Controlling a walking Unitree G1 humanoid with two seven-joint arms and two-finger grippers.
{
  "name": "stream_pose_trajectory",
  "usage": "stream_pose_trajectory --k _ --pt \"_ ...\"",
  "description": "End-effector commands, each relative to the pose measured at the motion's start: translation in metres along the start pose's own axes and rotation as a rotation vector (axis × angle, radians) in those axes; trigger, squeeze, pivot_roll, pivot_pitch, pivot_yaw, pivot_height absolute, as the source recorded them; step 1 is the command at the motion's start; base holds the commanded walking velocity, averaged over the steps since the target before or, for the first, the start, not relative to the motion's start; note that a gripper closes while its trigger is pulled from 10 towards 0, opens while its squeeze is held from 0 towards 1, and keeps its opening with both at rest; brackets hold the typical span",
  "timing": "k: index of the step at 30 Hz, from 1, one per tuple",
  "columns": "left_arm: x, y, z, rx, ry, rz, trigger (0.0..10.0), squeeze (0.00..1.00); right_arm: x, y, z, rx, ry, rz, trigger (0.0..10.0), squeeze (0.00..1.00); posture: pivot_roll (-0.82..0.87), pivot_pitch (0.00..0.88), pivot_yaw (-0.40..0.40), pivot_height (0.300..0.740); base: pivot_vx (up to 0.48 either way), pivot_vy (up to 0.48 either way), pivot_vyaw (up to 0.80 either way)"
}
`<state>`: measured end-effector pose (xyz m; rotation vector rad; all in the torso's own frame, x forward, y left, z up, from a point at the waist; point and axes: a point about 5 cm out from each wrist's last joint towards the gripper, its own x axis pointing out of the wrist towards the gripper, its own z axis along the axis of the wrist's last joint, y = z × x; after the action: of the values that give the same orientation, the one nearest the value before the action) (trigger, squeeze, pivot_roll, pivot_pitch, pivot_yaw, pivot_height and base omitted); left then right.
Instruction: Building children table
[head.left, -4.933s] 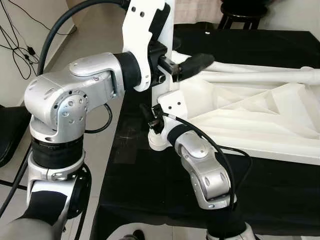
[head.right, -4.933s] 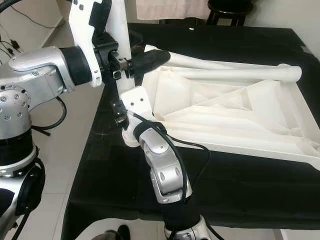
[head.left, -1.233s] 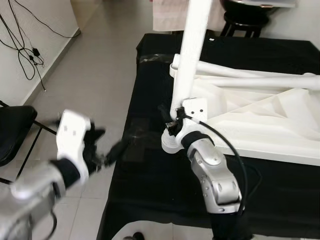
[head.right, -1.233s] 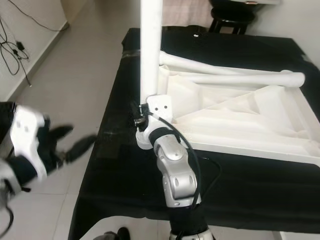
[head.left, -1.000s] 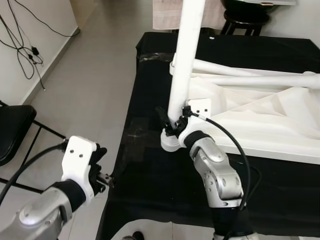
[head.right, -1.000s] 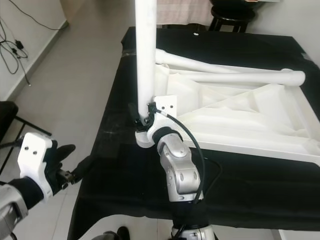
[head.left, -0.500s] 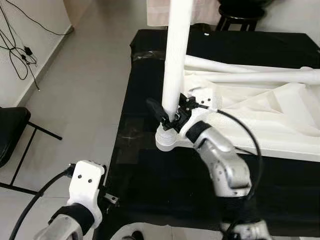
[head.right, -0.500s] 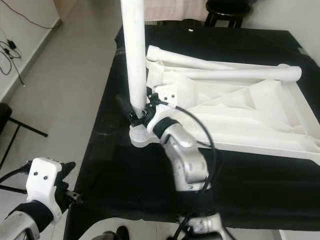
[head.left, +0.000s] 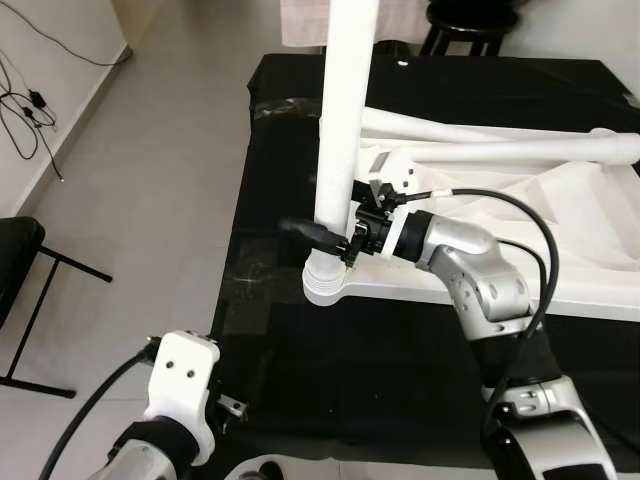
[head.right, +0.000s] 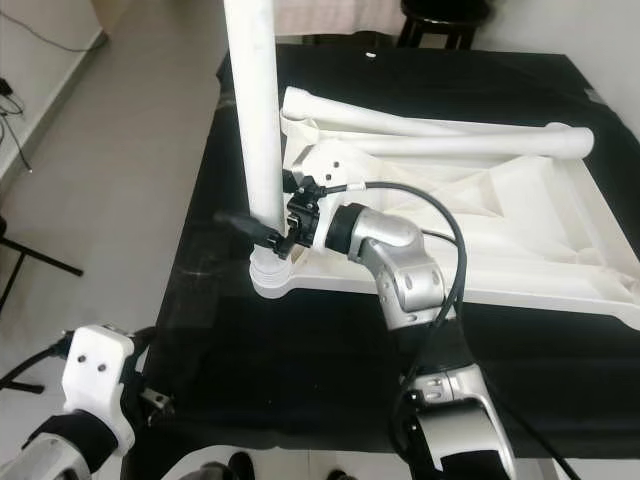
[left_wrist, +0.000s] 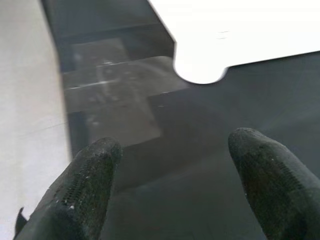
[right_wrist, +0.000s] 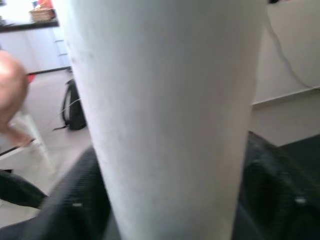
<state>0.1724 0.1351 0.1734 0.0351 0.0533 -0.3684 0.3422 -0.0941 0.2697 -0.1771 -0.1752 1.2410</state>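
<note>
A white table leg (head.left: 340, 130) stands upright in the corner socket (head.left: 325, 285) of the upturned white tabletop (head.left: 580, 250). My right gripper (head.left: 325, 236) is shut on the leg just above the socket. One black finger (head.left: 303, 231) sticks out on the leg's left side. In the right wrist view the leg (right_wrist: 165, 100) sits between both fingers. My left gripper (left_wrist: 175, 165) hangs low by the front left edge of the black-covered table (head.left: 400, 350), open and holding nothing. The tabletop's corner (left_wrist: 200, 65) lies beyond its fingertips (left_wrist: 90, 190).
Two more white legs (head.left: 490, 132) lie across the upturned tabletop. A black chair (head.left: 15, 260) stands on the grey floor at the left, cables (head.left: 35, 100) run by the wall, and a black stool (head.left: 470, 15) is behind the table.
My left arm has dropped away from the leg to the table's front left edge. My right arm has swung round to the right while its gripper stays on the leg's base.
</note>
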Motion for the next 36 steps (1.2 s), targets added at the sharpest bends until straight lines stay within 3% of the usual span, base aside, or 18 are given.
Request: stream_pose_trajectory --k 1,6,13,14,17,18,19,20,21,22,29,30,31,32,35,36 --pt "-0.002 -0.001 -0.005 0.002 0.019 0.010 10.0 0.00 0.003 0.004 -0.004 0.027 0.007 0.067 0.0 0.00 0.06 0.269 -0.051 0.740 0.000 0.000 0.00" --pt "-0.003 -0.003 -0.007 0.001 0.015 0.004 10.0 0.00 0.001 0.003 -0.007 0.053 0.023 0.150 0.0 0.00 0.05 0.272 -0.055 0.740 0.000 0.000 0.00" --pt "-0.004 -0.005 -0.008 -0.001 0.010 -0.002 10.0 0.00 -0.005 0.006 -0.016 0.090 0.026 0.091 0.0 0.00 0.04 0.283 -0.056 0.740 0.000 0.000 0.00" --pt "-0.006 -0.003 -0.007 0.003 0.009 0.007 10.0 0.00 -0.009 0.017 -0.026 0.128 0.028 -0.009 0.0 0.00 0.02 0.297 -0.057 0.740 0.000 0.000 0.00" --pt "-0.008 -0.002 -0.007 0.006 0.008 0.014 10.0 0.00 -0.013 0.026 -0.032 0.155 0.032 -0.086 0.0 0.00 0.02 0.300 -0.059 0.740 0.000 0.000 0.00" --pt "-0.010 0.001 -0.006 0.015 0.001 0.045 10.0 0.00 -0.020 0.032 -0.052 0.119 0.128 -0.459 0.0 0.00 0.03 0.303 -0.060 0.740 0.000 0.000 0.00" --pt "-0.012 0.005 -0.005 0.024 -0.006 0.084 10.0 0.00 -0.038 0.056 -0.074 0.123 0.253 -0.732 0.0 0.00 0.03 0.308 -0.062 0.740 0.000 0.000 0.00" --pt "-0.012 0.005 -0.005 0.024 -0.006 0.084 10.0 0.00 -0.038 0.056 -0.074 0.123 0.253 -0.732 0.0 0.00 0.03 0.308 -0.062 0.740 0.000 0.000 0.00" --pt "-0.013 0.009 -0.004 0.033 -0.013 0.122 10.0 0.00 -0.047 0.074 -0.082 0.109 0.318 -0.887 0.0 0.00 0.03 0.327 -0.034 0.740 0.000 0.000 0.00" --pt "-0.014 0.012 -0.004 0.042 -0.016 0.150 10.0 0.00 -0.050 0.081 -0.081 0.112 0.327 -0.987 0.0 0.00 0.02 0.325 -0.029 0.740 0.000 0.000 0.00" --pt "-0.013 0.012 -0.007 0.046 -0.014 0.145 10.0 0.00 -0.041 0.064 -0.073 0.126 0.257 -0.999 0.0 0.00 0.03 0.296 -0.026 0.740 0.000 0.000 0.00" --pt "-0.012 0.011 -0.008 0.039 -0.017 0.117 10.0 0.00 -0.036 0.065 -0.074 0.158 0.237 -0.985 1.5 0.00 0.03 0.293 -0.026 0.740 0.000 0.000 0.00" --pt "-0.012 0.011 -0.008 0.039 -0.017 0.117 10.0 0.00 -0.036 0.065 -0.074 0.158 0.237 -0.985 1.5 0.00 0.03 0.293 -0.026 0.740 0.000 0.000 0.00" --pt "-0.010 0.008 -0.008 0.029 -0.019 0.087 10.0 0.00 -0.029 0.068 -0.073 0.209 0.199 -0.941 10.0 0.00 0.03 0.293 -0.026 0.740 0.000 0.000 0.00" --pt "-0.010 0.007 -0.009 0.023 -0.021 0.069 10.0 0.00 -0.023 0.073 -0.071 0.245 0.178 -0.928 10.0 0.00 0.03 0.293 -0.026 0.740 0.000 0.000 0.00" --pt "-0.008 0.004 -0.009 0.012 -0.021 0.012 10.0 0.00 -0.012 0.075 -0.060 0.281 0.081 -0.808 10.0 1.00 0.03 0.288 -0.020 0.740 0.000 0.000 0.00"
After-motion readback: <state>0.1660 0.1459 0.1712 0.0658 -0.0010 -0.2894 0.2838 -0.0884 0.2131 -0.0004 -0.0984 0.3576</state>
